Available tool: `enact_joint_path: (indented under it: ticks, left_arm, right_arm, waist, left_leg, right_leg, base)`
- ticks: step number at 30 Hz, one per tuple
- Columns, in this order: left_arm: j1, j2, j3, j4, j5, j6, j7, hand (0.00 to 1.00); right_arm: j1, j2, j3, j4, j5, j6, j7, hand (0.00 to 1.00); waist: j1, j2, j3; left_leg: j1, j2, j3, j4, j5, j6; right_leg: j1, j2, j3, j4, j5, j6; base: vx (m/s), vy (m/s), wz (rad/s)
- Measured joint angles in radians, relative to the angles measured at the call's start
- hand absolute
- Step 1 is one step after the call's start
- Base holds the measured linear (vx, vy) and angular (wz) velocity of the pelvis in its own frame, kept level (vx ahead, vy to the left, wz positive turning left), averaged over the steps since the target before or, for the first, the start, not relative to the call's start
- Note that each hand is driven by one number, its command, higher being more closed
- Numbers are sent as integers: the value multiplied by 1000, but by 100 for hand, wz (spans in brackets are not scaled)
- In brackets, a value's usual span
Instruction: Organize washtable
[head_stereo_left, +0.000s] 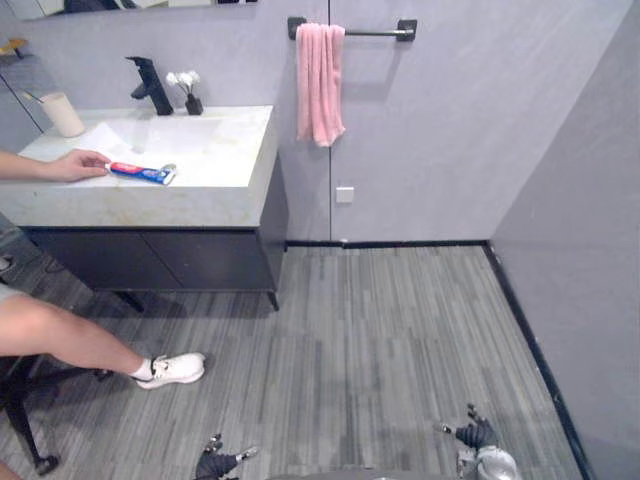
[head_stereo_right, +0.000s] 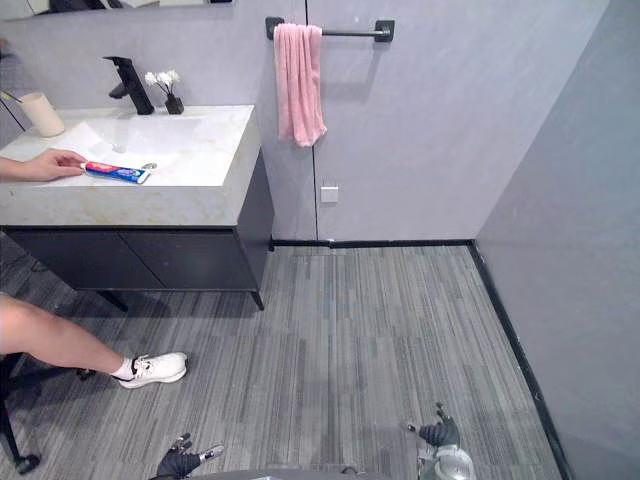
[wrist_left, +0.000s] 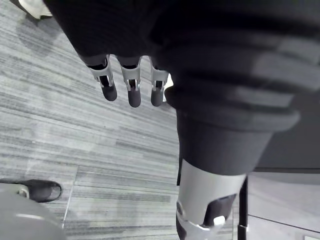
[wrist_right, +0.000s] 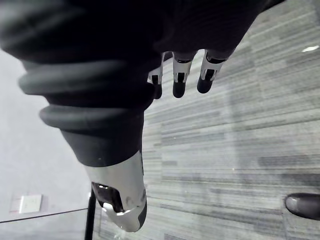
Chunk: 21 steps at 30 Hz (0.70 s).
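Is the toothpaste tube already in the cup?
No, the toothpaste tube lies flat on the washtable top, with a person's hand at its end, well apart from the cup.

A bathroom: a pale stone washbasin counter (head_stereo_left: 150, 205) with black tap (head_stereo_left: 150, 86) far left, pink towel (head_stereo_left: 319, 82) on a wall rail (head_stereo_left: 352, 31).

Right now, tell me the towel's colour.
Pink towel, clearest in the left eye view.

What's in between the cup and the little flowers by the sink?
The black tap stands between the cup and the flower vase, as the left eye view shows.
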Motion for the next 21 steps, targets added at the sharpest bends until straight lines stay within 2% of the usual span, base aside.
enact_joint_path:
  ticks: [4, 10, 11, 17, 20, 21]
  left_arm:
    - [0, 2, -2, -49, 37, -6, 0, 0]
    - [2, 3, -4, -121, 37, -19, 0, 0]
    - [1, 2, -5, -140, 37, -19, 0, 0]
    - [7, -1, -4, -193, 36, -18, 2, 0]
    - [4, -1, -4, -241, 36, -18, 3, 0]
    - [1, -1, -5, -257, 36, -17, 4, 0]
  right_arm:
    - [0, -14, 15, -46, -44, -2, 2, 0]
    - [-4, -20, 18, -66, -53, -1, 2, 0]
    - [-10, -22, 18, -66, -50, -1, 1, 0]
    - [-50, -24, 16, -66, -13, 2, -2, 0]
    - [-48, -24, 11, -66, 6, 5, -3, 0]
    - [-48, -23, 8, -66, 22, 8, -4, 0]
  waist:
    - [-2, -1, 17]
    - [-1, 0, 25]
    - [-1, 4, 32]
    - [2, 26, 56]
    - [2, 27, 58]
    - [2, 21, 60]
  left_leg:
    - [1, 2, 8, -1, 0, 0]
    - [-19, 3, 30, 9, -7, 7]
    - [-38, 6, 41, 36, -22, 20]
    - [-106, 30, 99, 170, -116, 38]
    - [-133, 28, 112, 222, -163, 56]
    - [-141, 18, 121, 249, -177, 64]
  right_leg:
    - [14, 1, -8, -12, 0, 0]
    - [2, 1, -6, -21, -6, 8]
    - [-5, 3, 0, -20, -6, 9]
    - [-54, 17, 56, 29, -31, 28]
    - [-143, 10, 68, 200, -130, 44]
    - [-198, -5, 66, 320, -185, 68]
  base:
    - [43, -9, 2]
    - [33, -1, -2]
    - [21, 7, -10]
    - [41, 23, -32]
    - [68, 61, -16]
    - [80, 90, -12]
